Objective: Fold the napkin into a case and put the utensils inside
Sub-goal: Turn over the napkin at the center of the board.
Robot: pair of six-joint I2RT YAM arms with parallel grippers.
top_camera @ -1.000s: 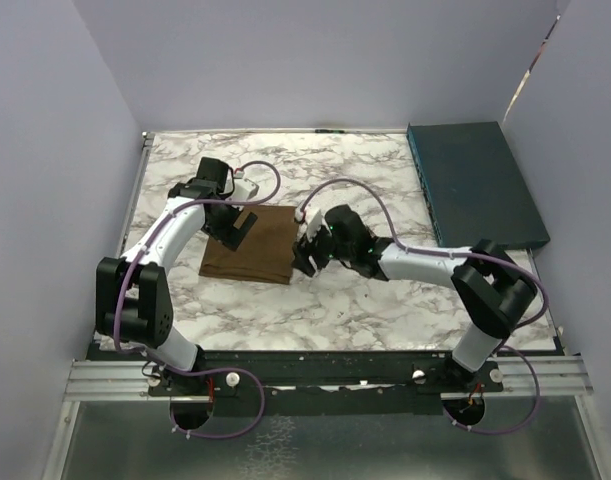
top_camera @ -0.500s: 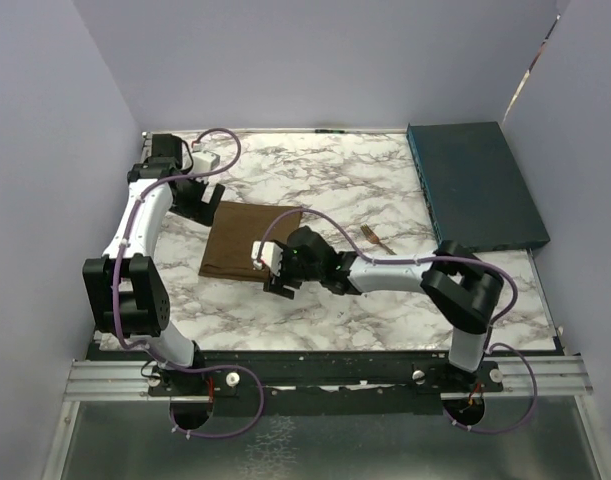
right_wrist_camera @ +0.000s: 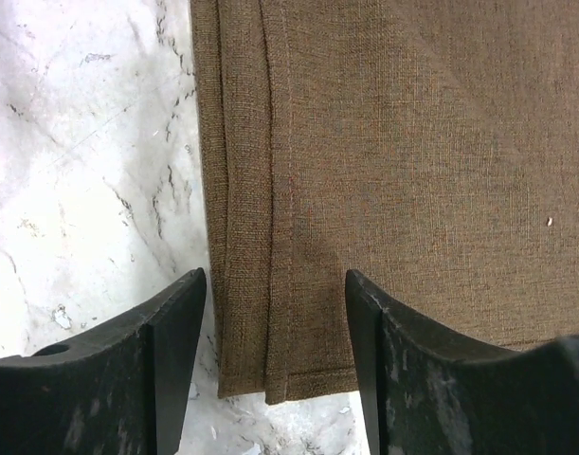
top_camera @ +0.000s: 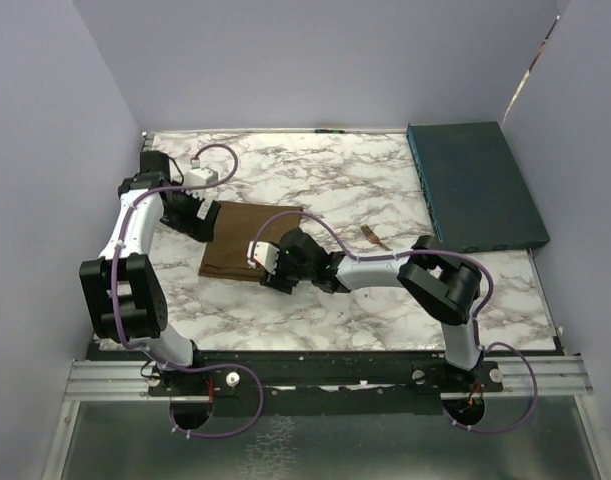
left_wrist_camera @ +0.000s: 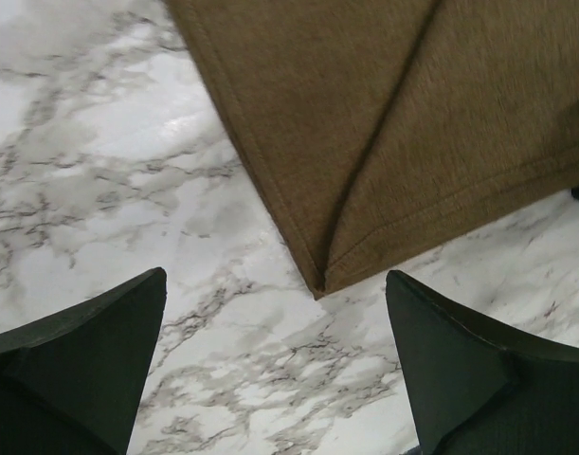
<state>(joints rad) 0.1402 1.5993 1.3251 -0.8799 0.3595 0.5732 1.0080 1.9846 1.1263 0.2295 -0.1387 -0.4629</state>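
The left gripper (left_wrist_camera: 275,277) stands fully open with nothing in it, its two dark fingers (left_wrist_camera: 99,351) over bare marble and a folded corner of the napkin (left_wrist_camera: 384,123) lying just beyond their tips. The right gripper (right_wrist_camera: 275,275) is part open and grips nothing. Its fingers (right_wrist_camera: 166,351) straddle the near right end of the napkin (right_wrist_camera: 412,161), where stitched hems lie stacked in layers.

From above, the brown napkin (top_camera: 247,240) lies folded flat as a rectangle, left of centre on the white, grey-veined marble table (top_camera: 345,170). The left gripper (top_camera: 200,218) is at its near left corner and the right gripper (top_camera: 275,275) at its near edge. The copper-coloured fork (top_camera: 373,237) rests on the marble to the right, well apart from the cloth, between it and a dark teal flat box (top_camera: 473,185) at the far right. The box's top and a strip of its left side can be seen. Plain pale lilac walls (top_camera: 285,60) close in the table on three sides, and a metal rail (top_camera: 325,375) carries both arm bases along the near edge.
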